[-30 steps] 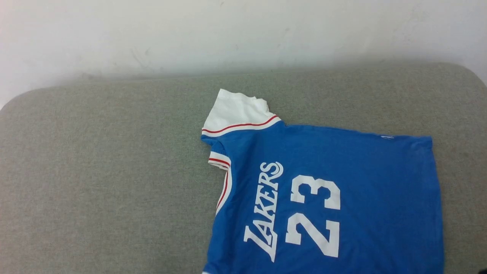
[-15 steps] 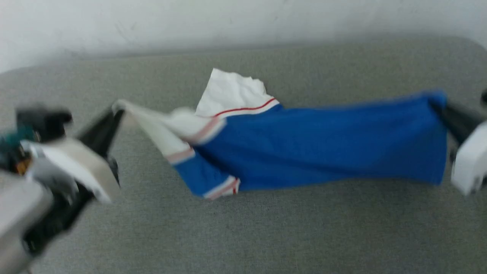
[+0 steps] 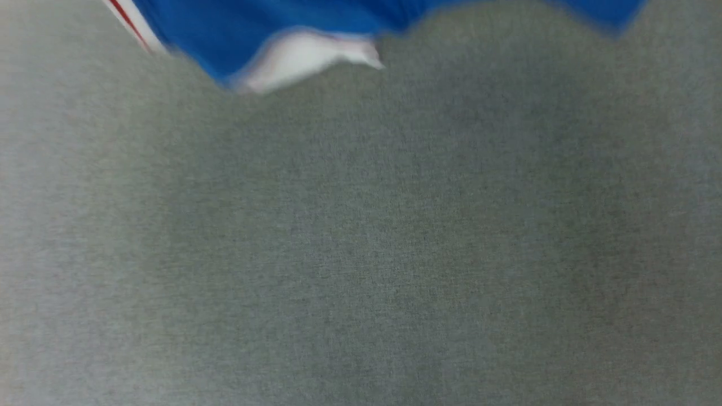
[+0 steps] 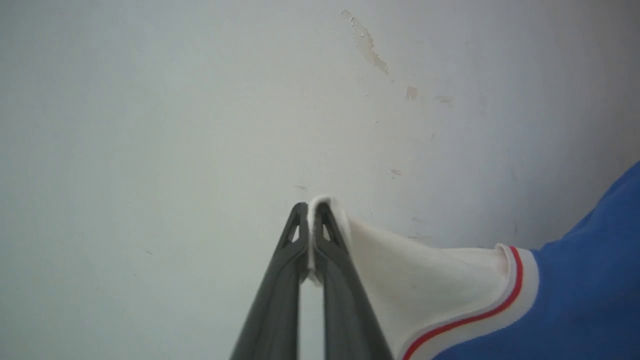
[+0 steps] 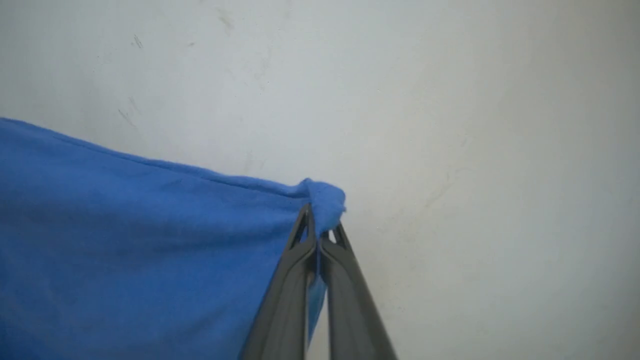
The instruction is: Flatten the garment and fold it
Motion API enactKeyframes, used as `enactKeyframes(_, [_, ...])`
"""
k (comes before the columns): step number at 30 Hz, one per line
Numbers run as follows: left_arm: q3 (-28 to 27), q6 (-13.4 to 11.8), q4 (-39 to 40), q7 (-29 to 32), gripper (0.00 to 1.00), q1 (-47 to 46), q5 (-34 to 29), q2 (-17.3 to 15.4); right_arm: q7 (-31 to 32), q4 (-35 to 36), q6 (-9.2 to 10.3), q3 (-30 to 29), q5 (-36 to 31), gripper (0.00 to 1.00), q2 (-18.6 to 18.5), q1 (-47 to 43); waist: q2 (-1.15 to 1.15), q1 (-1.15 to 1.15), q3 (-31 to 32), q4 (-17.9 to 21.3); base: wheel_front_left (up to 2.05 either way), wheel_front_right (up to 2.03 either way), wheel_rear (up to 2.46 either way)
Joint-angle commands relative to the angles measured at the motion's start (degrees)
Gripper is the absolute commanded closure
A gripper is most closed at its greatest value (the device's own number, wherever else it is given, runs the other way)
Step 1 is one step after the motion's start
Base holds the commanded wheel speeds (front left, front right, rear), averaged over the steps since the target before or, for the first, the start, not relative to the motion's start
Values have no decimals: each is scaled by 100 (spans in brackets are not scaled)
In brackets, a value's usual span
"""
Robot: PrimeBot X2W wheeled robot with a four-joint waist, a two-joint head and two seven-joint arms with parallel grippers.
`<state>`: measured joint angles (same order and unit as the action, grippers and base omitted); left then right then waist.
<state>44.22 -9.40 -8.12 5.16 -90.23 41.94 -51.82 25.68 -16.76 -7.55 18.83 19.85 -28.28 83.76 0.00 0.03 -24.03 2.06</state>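
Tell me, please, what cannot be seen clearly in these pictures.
- Head view: the top edge cuts off most of the shirt; the strip that shows is blurred.
- Left wrist view: the left tool hides how deep the white sleeve sits in it.
- Right wrist view: the right tool covers part of the pinched blue corner; the left and bottom edges cut off the rest.

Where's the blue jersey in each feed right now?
Head view: jersey along the top edge, blurred.
Left wrist view: lower right, sleeve end in left claw.
Right wrist view: left half, corner in right claw.
Shared landmark: red stripe, head view top left, left wrist view bottom.
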Motion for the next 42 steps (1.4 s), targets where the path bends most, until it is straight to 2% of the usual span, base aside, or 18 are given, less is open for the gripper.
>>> enactKeyframes(1, [-4,53,-56,-41,100,-75,-58,83,-63,-79,6,17,-53,100,45,71,0,-3,-490,165,0,0,0])
enactKeyframes(6, [113,423,-768,-286,100,-969,-540,453,-638,-1026,6,257,-442,100,283,848,0,-3,-605,281,0,0,0])
enactKeyframes(11, [175,732,-1225,-671,100,-1349,-693,710,-1012,-1568,6,493,-526,100,193,1140,0,-3,-989,258,0,0,0])
enactKeyframes(18, [256,1137,-1439,-1219,100,-968,-463,807,-1485,-1840,6,845,-288,100,-136,899,0,-3,-1608,125,0,0,0])
enactKeyframes(21, [286,1323,-1300,-1487,100,-609,-249,789,-1748,-1714,6,1050,-43,100,-285,612,0,-3,-1651,59,0,0,0])
enactKeyframes(24, [294,1390,-966,-1693,100,-120,-30,685,-2024,-1402,6,1224,289,100,-499,172,0,-3,-1565,-15,0,0,0])
enactKeyframes(30, [290,1116,150,-1878,100,1433,556,261,-2296,-357,6,1128,945,100,-1070,-1345,0,-3,-1163,-114,0,0,0])
enactKeyframes(34, [301,638,1075,-1955,100,2696,904,-94,-2281,336,6,638,1163,100,-1354,-2691,0,-3,-889,-138,0,0,0])
enactKeyframes(39, [554,62,1815,-1997,100,4333,1226,-328,-2179,1013,6,-171,1028,100,-1193,-4451,0,-3,-466,-132,0,0,0])
enactKeyframes(42, [760,-237,1963,-2006,100,5258,1529,-231,-2069,1316,6,-565,881,100,-897,-5416,0,-3,-207,-98,0,0,0])
